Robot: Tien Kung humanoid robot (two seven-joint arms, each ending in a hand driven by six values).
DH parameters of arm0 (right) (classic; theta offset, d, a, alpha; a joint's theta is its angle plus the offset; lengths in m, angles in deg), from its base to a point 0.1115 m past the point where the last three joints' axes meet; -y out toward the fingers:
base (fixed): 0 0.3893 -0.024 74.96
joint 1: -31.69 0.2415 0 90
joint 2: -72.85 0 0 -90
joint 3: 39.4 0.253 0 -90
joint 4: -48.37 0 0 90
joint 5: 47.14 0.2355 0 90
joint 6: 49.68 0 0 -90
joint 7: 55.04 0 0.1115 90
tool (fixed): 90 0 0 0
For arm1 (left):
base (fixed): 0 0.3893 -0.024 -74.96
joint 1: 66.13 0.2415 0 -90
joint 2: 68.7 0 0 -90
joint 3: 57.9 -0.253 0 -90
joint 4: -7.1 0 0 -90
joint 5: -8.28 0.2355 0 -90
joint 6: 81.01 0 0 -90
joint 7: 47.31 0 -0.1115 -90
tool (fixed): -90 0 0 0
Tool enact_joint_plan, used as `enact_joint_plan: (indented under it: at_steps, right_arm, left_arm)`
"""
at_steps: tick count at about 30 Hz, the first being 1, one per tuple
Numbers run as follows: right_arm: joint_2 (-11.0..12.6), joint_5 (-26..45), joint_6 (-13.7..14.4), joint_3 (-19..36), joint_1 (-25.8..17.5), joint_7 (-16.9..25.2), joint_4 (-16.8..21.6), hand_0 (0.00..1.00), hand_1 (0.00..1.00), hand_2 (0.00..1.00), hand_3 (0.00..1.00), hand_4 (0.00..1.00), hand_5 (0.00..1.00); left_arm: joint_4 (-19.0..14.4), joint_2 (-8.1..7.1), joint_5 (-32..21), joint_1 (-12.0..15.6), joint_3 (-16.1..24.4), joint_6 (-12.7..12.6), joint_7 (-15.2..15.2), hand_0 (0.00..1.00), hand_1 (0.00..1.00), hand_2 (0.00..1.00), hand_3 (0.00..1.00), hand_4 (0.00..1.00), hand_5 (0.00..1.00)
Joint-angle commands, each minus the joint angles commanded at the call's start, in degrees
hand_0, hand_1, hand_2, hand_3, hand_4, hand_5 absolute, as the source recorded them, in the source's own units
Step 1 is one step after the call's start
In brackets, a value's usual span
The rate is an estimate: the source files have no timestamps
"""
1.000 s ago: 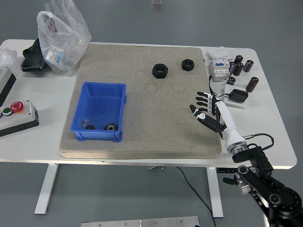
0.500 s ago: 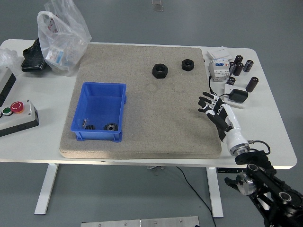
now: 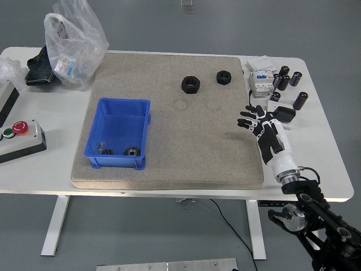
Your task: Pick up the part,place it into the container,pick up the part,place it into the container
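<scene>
Right hand (image 3: 264,127) hovers with fingers (image 3: 248,115) spread, empty; the two nuts (image 3: 191,84) lie well apart, up-left of them.

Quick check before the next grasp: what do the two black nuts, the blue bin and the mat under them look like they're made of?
The two hex nuts: matte black, no glint, so blackened metal or plastic; I can't tell which. The blue bin: moulded plastic, uniform colour with a slight sheen on its rim. The mat: beige, speckled and dull, probably felt or cork-like fibre.
</scene>
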Motion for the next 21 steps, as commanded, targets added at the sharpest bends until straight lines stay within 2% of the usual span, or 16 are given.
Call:
enact_joint_plan:
  at_steps: [1,2,10,13,14,19,20,21]
  right_arm:
    - [0.0,0.2,0.0,-0.1,0.1,0.4,-0.2,0.569,0.536,0.540,0.517,0.902,0.730]
    - [0.0,0.4,0.1,-0.2,0.2,0.9,-0.4,0.638,0.609,0.587,0.389,0.910,0.758]
    - [-0.4,-0.6,2.8,-1.1,0.5,5.4,-1.5,0.643,0.618,0.601,0.403,0.907,0.765]
    - [-0.6,-1.8,3.5,-1.2,0.6,5.9,-1.3,0.643,0.618,0.601,0.403,0.907,0.765]
    - [-0.6,-2.0,3.6,-1.2,0.6,5.9,-1.3,0.644,0.616,0.598,0.446,0.923,0.838]
    - [-0.6,-2.4,3.6,-0.9,0.6,5.8,-1.2,0.644,0.616,0.598,0.446,0.923,0.838]
    - [-0.7,-2.3,3.6,-0.8,0.6,5.8,-1.2,0.644,0.617,0.601,0.481,0.970,0.998]
    - [-0.7,-2.3,3.6,-0.6,0.6,5.7,-1.2,0.644,0.617,0.601,0.481,0.970,0.998]
  left_arm:
    - [0.0,0.01,0.0,0.0,0.0,0.0,0.0,0.654,0.632,0.612,0.689,0.662,0.240]
    - [0.0,0.01,0.0,0.0,0.0,0.0,0.0,0.654,0.632,0.612,0.689,0.662,0.241]
    - [0.0,0.07,0.0,-0.2,-0.1,0.0,-0.1,0.654,0.632,0.612,0.690,0.662,0.240]
    - [0.0,0.13,0.0,-0.2,0.0,0.0,-0.1,0.654,0.632,0.612,0.690,0.662,0.240]
    - [0.0,0.14,-0.1,-0.3,0.0,0.0,-0.1,0.654,0.632,0.612,0.690,0.662,0.239]
    - [0.0,0.17,-0.2,-0.4,-0.1,0.0,-0.1,0.654,0.632,0.612,0.690,0.662,0.239]
    - [0.0,0.18,-0.1,-0.4,-0.1,0.0,-0.1,0.654,0.631,0.612,0.690,0.662,0.239]
    - [0.0,0.17,-0.1,-0.4,-0.1,0.0,-0.1,0.654,0.631,0.612,0.690,0.662,0.239]
